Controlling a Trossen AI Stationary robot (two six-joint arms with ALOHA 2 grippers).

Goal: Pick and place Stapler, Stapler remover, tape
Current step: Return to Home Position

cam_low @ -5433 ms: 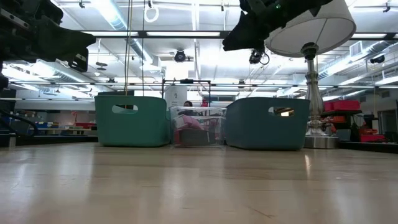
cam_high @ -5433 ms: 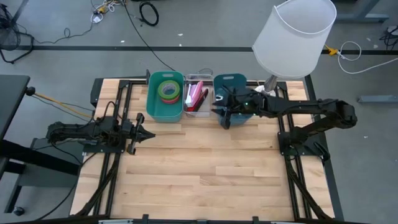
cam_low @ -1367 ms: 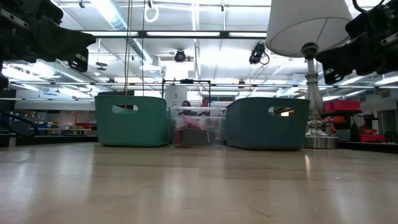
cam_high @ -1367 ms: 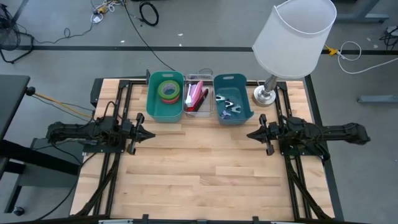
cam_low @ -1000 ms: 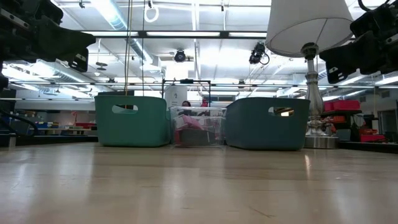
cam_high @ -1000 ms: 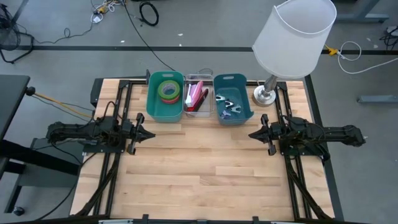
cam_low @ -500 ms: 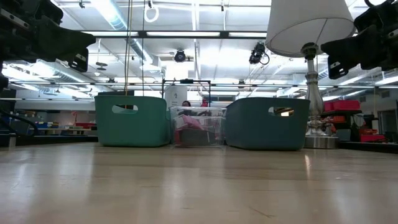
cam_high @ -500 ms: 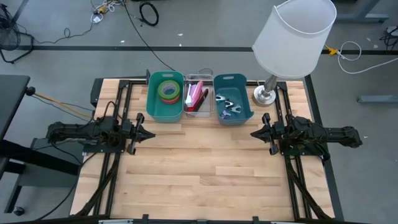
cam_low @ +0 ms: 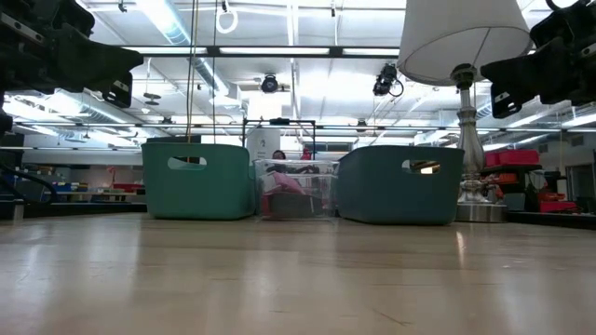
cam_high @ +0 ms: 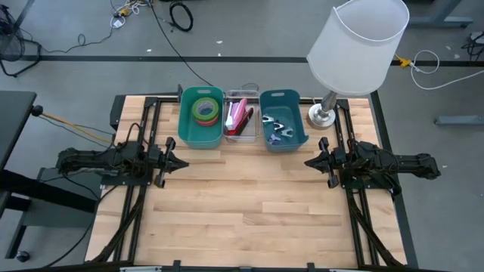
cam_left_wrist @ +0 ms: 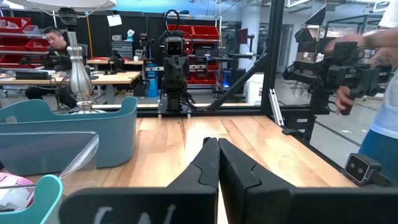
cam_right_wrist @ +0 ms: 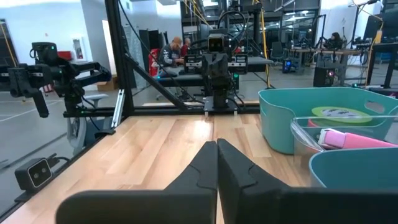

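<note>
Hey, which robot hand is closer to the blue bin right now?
Right. The right hand hovers just off the near corner of the blue bin; the left hand is across the table, by the green bin.

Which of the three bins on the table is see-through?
The middle clear plastic bin, holding staplers; the teal bin and blue bin beside it are opaque.

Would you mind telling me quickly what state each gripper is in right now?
Left gripper: closed, holding nothing.
Right gripper: closed, holding nothing.
</note>
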